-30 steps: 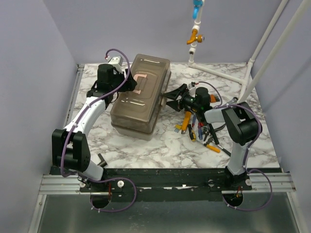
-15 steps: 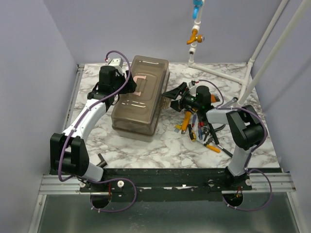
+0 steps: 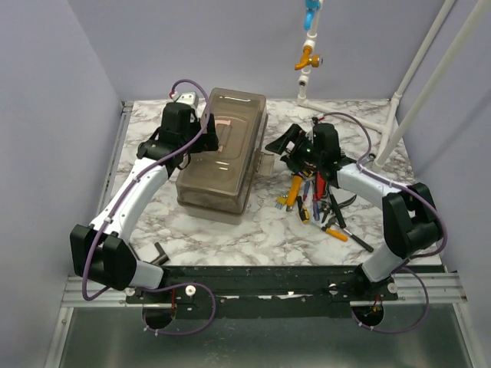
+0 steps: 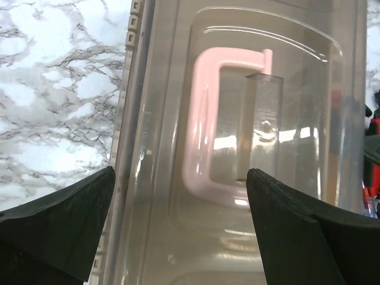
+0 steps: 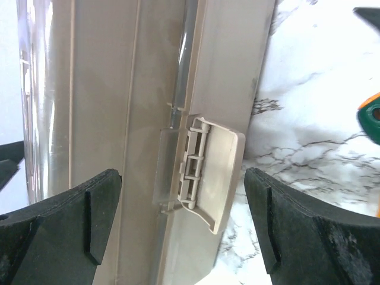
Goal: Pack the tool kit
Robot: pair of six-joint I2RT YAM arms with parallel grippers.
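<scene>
Pale lavender walls, white-and-grey marble tabletop, white pipe frame at right, soft even light

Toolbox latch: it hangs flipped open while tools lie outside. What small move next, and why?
Probably close the left gripper on the pink handle and lift the lid: the latch hangs released, loose tools lie beside the toolbox, and that gripper is open over the handle.

The toolbox sits on the table toward its far left corner, its long side running from far to near. My left gripper hangs over its lid, above the handle. My right gripper is just beside the box's right wall, facing the latch there. The loose tools lie heaped right of the box, nearer the right edge.
</scene>
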